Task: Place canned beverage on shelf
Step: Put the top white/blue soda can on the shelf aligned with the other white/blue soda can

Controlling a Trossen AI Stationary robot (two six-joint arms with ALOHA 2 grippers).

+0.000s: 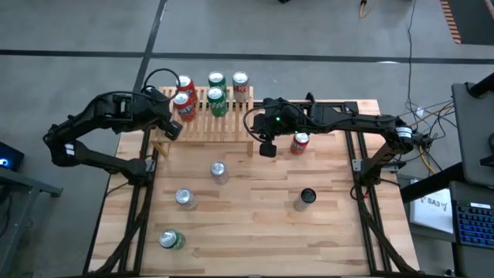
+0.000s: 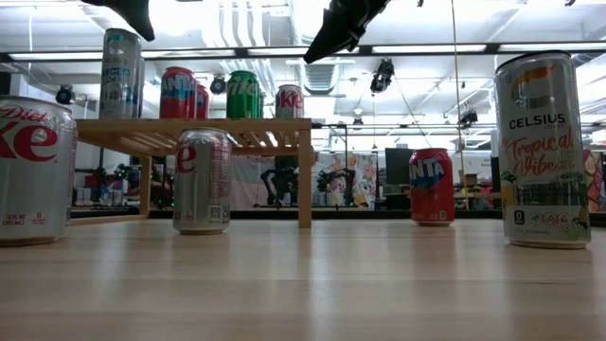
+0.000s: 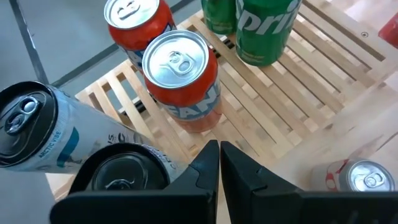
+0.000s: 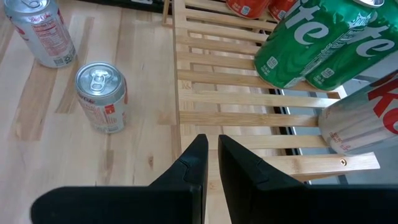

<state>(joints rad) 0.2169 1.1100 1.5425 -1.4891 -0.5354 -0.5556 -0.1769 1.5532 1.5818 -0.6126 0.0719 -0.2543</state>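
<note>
Your left gripper [image 1: 171, 126] hung over the left end of the shelf [image 1: 224, 125], fingers pinched shut and holding nothing. Your right gripper [image 1: 267, 147] hung just past the shelf's right end, also closed and empty. The shelf sat at the back of the table [image 1: 255, 224], its long side running left to right. Seven cans stood upright on it: two orange, two green, one silver, two tall pale ones. Five more cans stood on the table, and the orange can [image 1: 300, 142] was beside your right gripper.
</note>
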